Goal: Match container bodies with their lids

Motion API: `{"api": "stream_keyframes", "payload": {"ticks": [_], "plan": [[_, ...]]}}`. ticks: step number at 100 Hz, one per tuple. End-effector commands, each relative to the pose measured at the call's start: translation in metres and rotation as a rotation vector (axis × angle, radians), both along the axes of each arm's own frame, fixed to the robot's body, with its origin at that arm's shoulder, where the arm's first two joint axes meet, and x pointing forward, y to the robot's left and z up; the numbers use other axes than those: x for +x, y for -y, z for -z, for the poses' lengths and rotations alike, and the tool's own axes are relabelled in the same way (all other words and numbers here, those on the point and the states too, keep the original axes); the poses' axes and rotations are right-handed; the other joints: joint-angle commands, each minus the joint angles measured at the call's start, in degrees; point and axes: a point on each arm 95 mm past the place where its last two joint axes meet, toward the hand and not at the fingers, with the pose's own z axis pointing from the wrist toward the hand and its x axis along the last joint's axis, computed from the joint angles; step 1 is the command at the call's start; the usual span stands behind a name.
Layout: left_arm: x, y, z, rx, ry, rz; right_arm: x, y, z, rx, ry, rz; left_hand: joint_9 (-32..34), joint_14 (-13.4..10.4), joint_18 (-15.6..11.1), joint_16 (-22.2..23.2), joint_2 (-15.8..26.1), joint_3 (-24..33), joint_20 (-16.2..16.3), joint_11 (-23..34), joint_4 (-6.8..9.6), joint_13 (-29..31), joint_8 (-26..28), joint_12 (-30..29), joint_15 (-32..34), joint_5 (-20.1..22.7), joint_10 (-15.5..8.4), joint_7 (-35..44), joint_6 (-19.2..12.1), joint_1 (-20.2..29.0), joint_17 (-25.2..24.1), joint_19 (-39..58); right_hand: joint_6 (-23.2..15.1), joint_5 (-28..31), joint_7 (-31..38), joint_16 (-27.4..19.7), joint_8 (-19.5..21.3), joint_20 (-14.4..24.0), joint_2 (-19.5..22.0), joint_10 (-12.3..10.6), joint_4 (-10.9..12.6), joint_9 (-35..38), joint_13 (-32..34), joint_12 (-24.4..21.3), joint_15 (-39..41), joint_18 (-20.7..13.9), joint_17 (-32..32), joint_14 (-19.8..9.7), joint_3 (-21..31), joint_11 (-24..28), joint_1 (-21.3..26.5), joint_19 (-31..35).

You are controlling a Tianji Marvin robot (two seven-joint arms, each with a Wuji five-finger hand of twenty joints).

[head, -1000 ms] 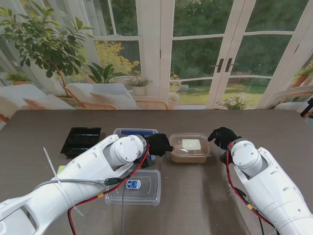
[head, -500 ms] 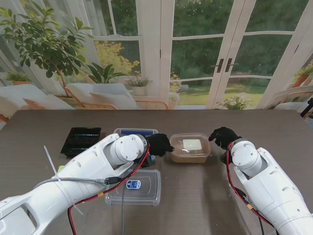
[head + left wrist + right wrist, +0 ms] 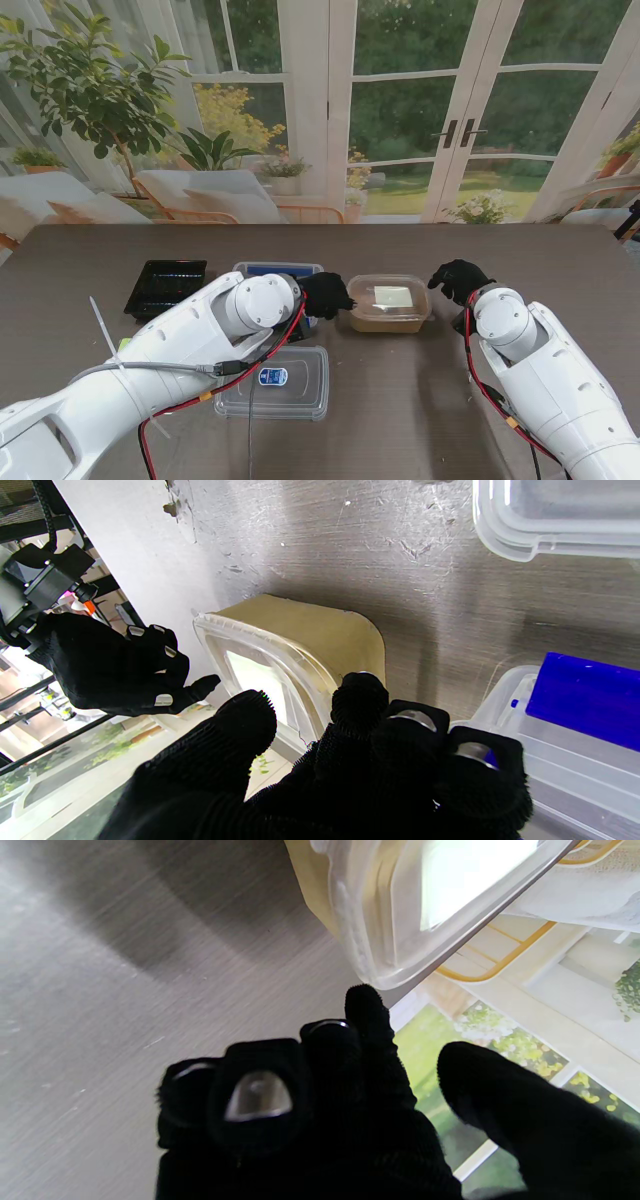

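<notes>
The tan box [image 3: 388,303], lid already on, sits mid-worktop [image 3: 560,260]; the left hand [image 3: 326,295] touches its left edge with fingers curled, grasping nothing, and the right hand [image 3: 456,279] hovers just beside its right edge, released. Risk: a one-sided push from the left hand may slide or tip the tan box or unseat its lid. Count: one tan box, one blue-lidded box [image 3: 278,271] just left of it, one clear box [image 3: 275,382] nearer to me, one black tray [image 3: 166,285] farther left.

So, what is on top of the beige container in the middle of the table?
A clear lid sits on the beige container, with a pale square at its centre. The contents cannot be seen; the body is opaque and the lid reflects light.
</notes>
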Motion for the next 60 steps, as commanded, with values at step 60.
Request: {"api": "stream_keyframes", "payload": {"ticks": [60], "plan": [[-0.0007, 0.0017, -0.0016, 0.004, -0.021, 0.020, -0.0024, -0.0058, -0.0047, -0.012, 0.072, -0.017, -1.0, 1.5, -0.5, 0.4, 1.4, -1.7, 1.1, -0.1, -1.64, -0.5, -0.3, -0.2, -0.6, -1.1, 1.7, -1.0, 0.5, -0.3, -0.1, 0.2, -5.3, -6.0, 1.1, -0.2, 0.5, 1.1, -0.2, -0.9, -0.3, -0.9, -0.6, -0.9, 1.2, 1.4, 1.7, 2.4, -0.8, 1.8, -1.6, -0.7]]}}
